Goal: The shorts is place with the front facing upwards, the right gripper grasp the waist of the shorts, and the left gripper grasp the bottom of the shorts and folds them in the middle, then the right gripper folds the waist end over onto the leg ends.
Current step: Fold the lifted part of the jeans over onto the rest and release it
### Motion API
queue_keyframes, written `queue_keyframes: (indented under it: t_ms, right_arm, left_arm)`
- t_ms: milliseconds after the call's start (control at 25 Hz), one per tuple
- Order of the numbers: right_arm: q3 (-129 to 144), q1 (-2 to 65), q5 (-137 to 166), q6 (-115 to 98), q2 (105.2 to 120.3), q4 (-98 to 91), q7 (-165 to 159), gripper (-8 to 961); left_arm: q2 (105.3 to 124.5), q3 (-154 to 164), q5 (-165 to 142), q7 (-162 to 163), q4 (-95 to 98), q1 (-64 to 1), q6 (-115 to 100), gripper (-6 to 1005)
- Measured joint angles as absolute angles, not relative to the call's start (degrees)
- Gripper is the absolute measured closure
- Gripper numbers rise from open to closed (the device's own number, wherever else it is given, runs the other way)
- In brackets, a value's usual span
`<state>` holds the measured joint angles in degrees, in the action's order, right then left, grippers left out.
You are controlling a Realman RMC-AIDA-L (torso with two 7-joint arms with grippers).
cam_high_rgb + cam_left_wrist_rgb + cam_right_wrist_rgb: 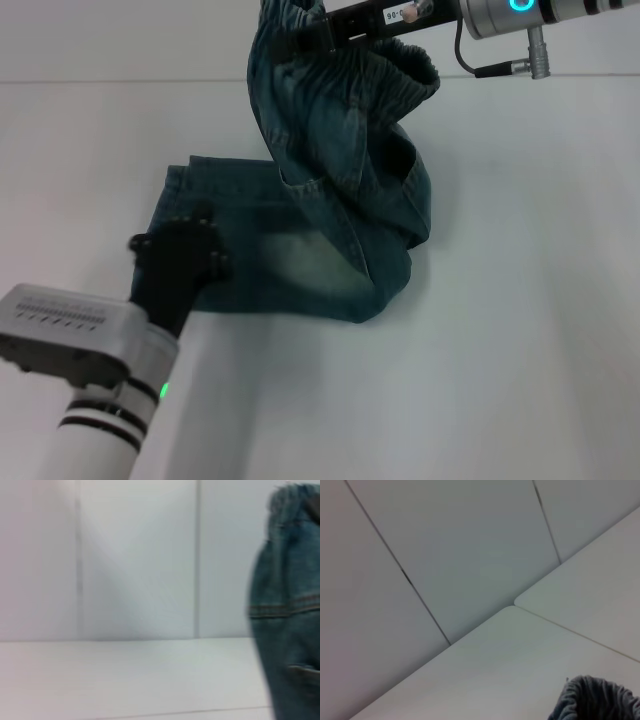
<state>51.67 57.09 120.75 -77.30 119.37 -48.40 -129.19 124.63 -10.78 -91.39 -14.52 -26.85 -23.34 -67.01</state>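
The plain white counter (pixel 520 330) carried the blue-green washed denim shorts (pixel 340 200), which lay partly flat and partly lifted. The lower half, with a pale faded thigh patch, rested on the counter, while the upper half rose in a draped fold toward the far edge of the head view. The waist of the shorts (pixel 400 70), a puckered elastic band, hung raised above the counter, and the right gripper (pixel 310 40), a boxy black claw with a small white label, had its jaws closed on it. The left gripper (pixel 180 262), a black claw on a silver cuff with a green light, pressed down on the bottom of the shorts (pixel 178 205) near the flat hem; whether its jaws were closed could not be told.
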Motion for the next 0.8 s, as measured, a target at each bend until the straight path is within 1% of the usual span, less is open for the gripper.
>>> queue_keyframes:
  t_ms: [320, 560, 720, 800]
  right_arm:
    - [54.7, 58.6, 120.7, -77.2, 119.54, -44.9, -126.9, 848]
    - [60.5, 63.1, 120.6, -75.3, 120.15, -37.4, -118.7, 835]
    - [64.7, 64.3, 120.3, -71.0, 120.58, -35.8, -118.9, 826]
    - [65.7, 64.1, 119.5, -69.8, 120.61, -35.8, -118.9, 744]
  left_arm:
    - [124.62, -19.3, -91.2, -19.3, -26.4, -17.7, -71.2, 988]
    - [124.63, -21.8, -91.2, -19.3, -26.2, -16.9, -72.1, 982]
    - [124.63, -21.8, -91.2, -19.4, -26.5, -16.9, -73.0, 978]
    - [124.63, -21.7, -91.2, -19.4, -26.5, -16.5, -74.4, 975]
